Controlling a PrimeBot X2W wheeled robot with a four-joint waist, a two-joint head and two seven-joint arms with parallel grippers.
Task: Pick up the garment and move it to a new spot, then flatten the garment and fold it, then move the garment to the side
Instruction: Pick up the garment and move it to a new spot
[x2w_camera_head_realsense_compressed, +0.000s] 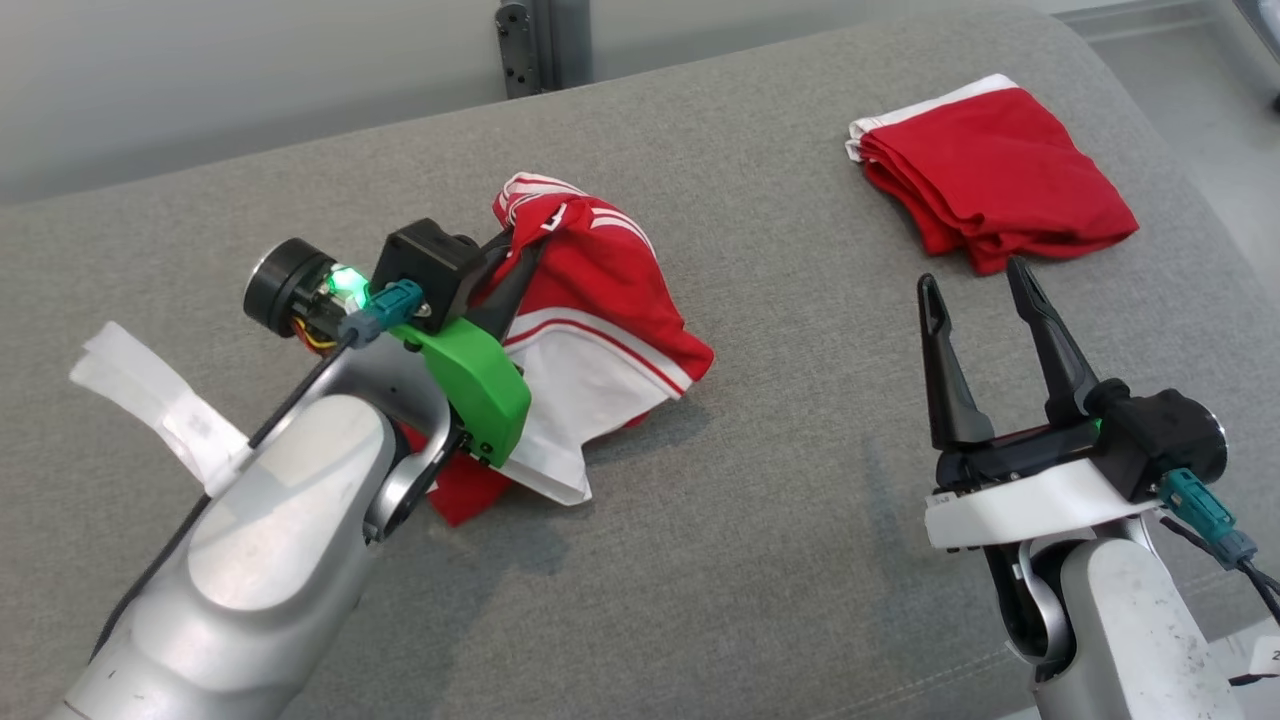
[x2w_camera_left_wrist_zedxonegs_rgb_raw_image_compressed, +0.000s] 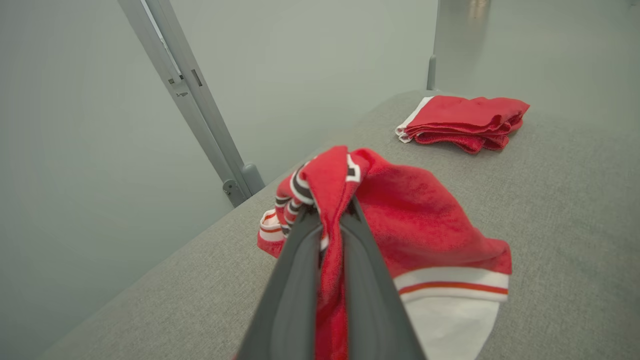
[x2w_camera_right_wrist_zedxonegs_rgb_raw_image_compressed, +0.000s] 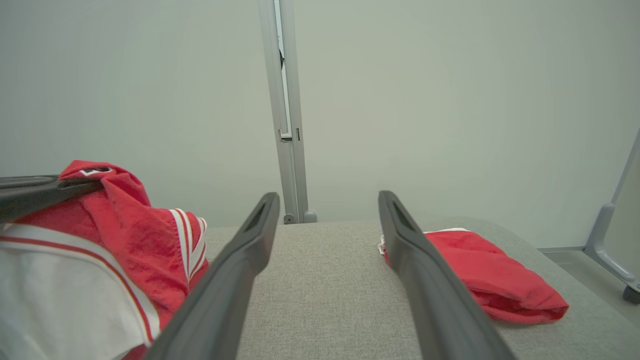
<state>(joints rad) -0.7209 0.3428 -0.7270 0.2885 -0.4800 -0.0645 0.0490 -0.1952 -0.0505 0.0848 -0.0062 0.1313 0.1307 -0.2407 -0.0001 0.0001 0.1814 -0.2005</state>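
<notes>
Currently, your left pincer (x2w_camera_left_wrist_zedxonegs_rgb_raw_image_compressed: 331, 212) is clenched on a bunched fold of the garment (x2w_camera_head_realsense_compressed: 600, 300), which lies left of centre on the bench (x2w_camera_head_realsense_compressed: 780, 480), presumably for lifting. Your right pincer (x2w_camera_head_realsense_compressed: 975, 275) hangs released, beside the folded red cloth (x2w_camera_head_realsense_compressed: 990, 170).

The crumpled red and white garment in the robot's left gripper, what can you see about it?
The crumpled garment is soft-looking cloth, mostly red, with a wide white panel edged by a thin red stripe and striped white and dark trim near its top. The left gripper is shut on a bunched fold there, holding it up as a peak, while the rest sags in a heap on the grey fabric surface. It lies on the robot's left, apart from the folded red cloth.
</notes>
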